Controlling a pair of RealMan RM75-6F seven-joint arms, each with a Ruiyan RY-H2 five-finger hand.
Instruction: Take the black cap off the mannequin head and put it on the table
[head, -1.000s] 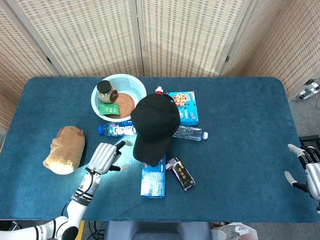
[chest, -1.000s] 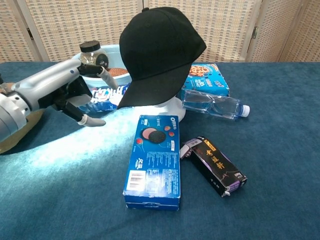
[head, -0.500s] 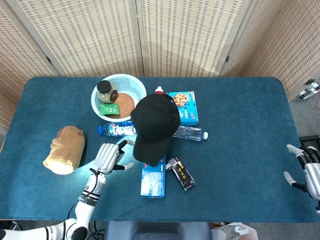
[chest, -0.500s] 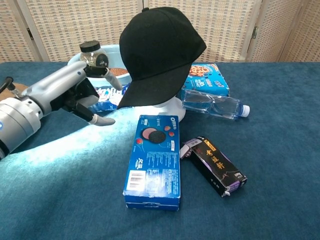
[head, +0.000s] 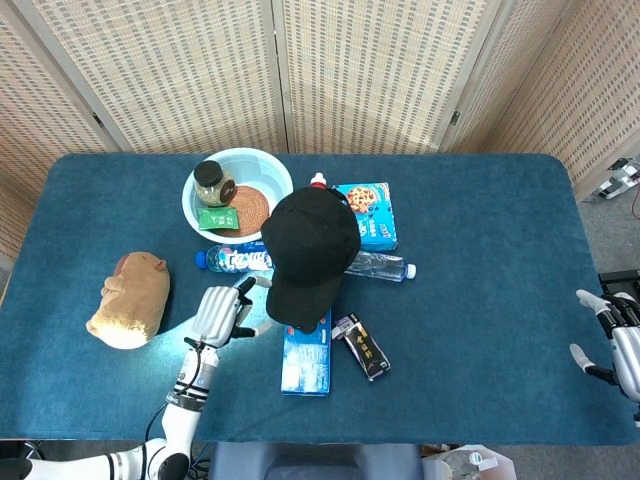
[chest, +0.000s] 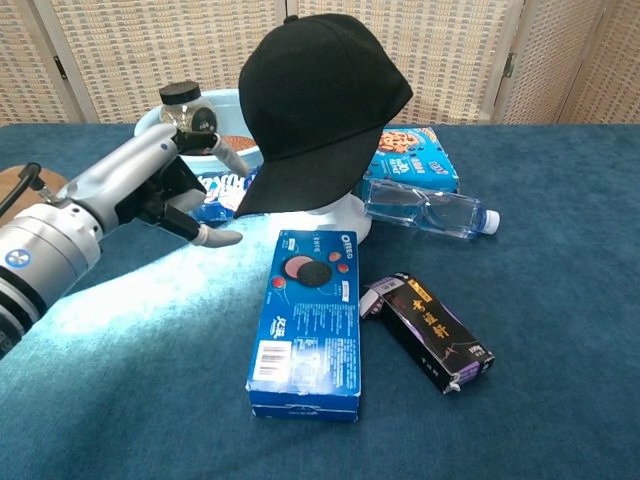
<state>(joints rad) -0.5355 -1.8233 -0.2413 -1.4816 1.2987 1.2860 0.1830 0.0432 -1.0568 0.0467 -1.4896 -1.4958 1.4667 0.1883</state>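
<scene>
The left hand (chest: 170, 190), fingers apart and empty, has advanced right toward the black cap (chest: 315, 105) brim; grasp is imminent.

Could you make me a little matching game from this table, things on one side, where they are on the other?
Things:
1. black cap
2. jar
3. Oreo box
4. left hand

Places:
A. inside the light blue bowl
B. flat on the table in front of the mannequin head
C. open, beside the cap's brim
D. on the mannequin head

Pairs: 1-D, 2-A, 3-B, 4-C
</scene>
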